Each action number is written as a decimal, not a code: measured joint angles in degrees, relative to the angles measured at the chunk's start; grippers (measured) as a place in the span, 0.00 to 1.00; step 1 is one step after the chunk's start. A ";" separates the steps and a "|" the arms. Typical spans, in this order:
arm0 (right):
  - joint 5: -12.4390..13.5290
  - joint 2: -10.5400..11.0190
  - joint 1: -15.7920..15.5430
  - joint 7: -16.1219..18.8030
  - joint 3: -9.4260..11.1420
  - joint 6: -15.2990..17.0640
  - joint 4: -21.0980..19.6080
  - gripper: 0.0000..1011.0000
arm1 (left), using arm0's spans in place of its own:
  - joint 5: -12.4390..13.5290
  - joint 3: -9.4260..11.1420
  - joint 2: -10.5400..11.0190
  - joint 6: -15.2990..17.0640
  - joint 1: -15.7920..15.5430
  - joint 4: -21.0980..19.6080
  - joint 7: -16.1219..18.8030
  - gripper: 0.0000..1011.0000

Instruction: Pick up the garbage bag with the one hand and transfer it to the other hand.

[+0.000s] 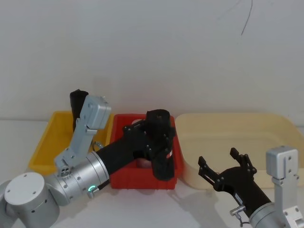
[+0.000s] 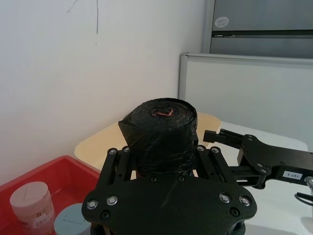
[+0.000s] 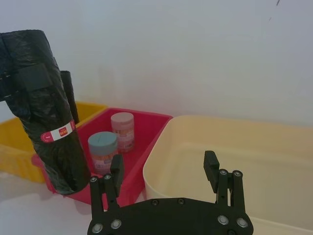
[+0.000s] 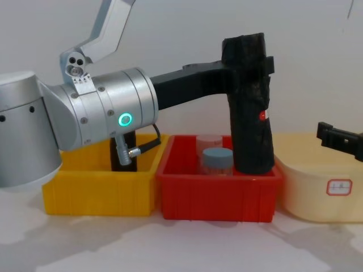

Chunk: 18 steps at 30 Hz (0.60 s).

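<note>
Two jars (image 3: 122,129) stand in the red bin (image 4: 215,198) beside the garbage bag (image 4: 249,107), which our left gripper (image 2: 161,161) clamps; our right gripper (image 1: 218,159) hangs wide open, empty.

Tall black roll of crinkled plastic, the garbage bag (image 4: 249,113), nearly upright, with a small red label on its side. The left pincer (image 4: 248,67) clamps its upper part. Its lower end hangs at the red bin's (image 4: 215,198) rim. The right pincer (image 1: 217,158) sits apart, fingers spread.
</note>
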 joint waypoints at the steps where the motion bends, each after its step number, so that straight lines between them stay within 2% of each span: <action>1: 0.00 0.00 0.00 0.00 0.00 0.00 0.00 0.99 | -0.09 0.05 -0.02 0.00 -0.07 0.08 0.08 0.51; 10: -0.07 0.40 0.06 0.77 -0.10 0.02 -0.16 0.99 | -0.36 0.28 -0.08 0.00 -0.31 0.43 0.36 0.51; 18: -0.12 2.19 0.51 4.22 -0.80 0.64 -0.86 0.99 | -0.51 0.39 -0.12 0.00 -0.43 0.57 0.49 0.51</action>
